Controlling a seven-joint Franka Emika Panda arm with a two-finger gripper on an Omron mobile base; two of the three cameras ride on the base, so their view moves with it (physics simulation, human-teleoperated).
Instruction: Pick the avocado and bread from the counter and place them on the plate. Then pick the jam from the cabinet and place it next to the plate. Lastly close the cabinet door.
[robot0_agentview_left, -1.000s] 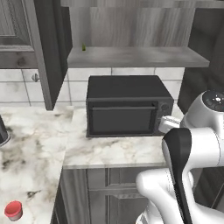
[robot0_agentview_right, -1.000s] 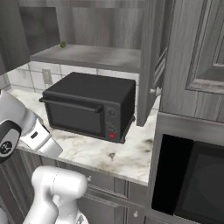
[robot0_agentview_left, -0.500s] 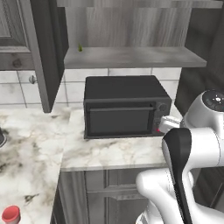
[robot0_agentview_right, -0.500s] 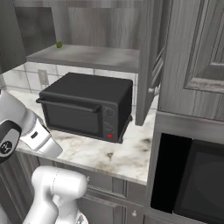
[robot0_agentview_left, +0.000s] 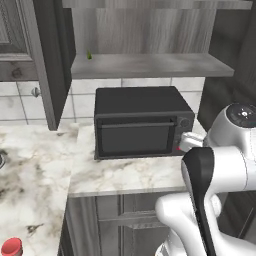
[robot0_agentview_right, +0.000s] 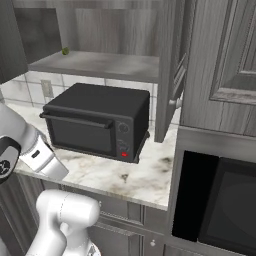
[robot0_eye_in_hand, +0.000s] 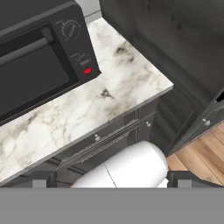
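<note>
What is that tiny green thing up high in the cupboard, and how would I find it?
Start at the big black toaster oven on the marble counter. Look straight up to the grey shelf of the open cabinet above it. At the shelf's left end, near the back, sits a small green object, too small to identify, the one bright spot among the grey wood.

We see a marble counter (robot0_agentview_left: 125, 175) bearing a black toaster oven (robot0_agentview_left: 140, 122); above, the cabinet shelf (robot0_agentview_left: 150, 65) holds a small green thing (robot0_agentview_left: 89, 55), possibly the jam.
</note>
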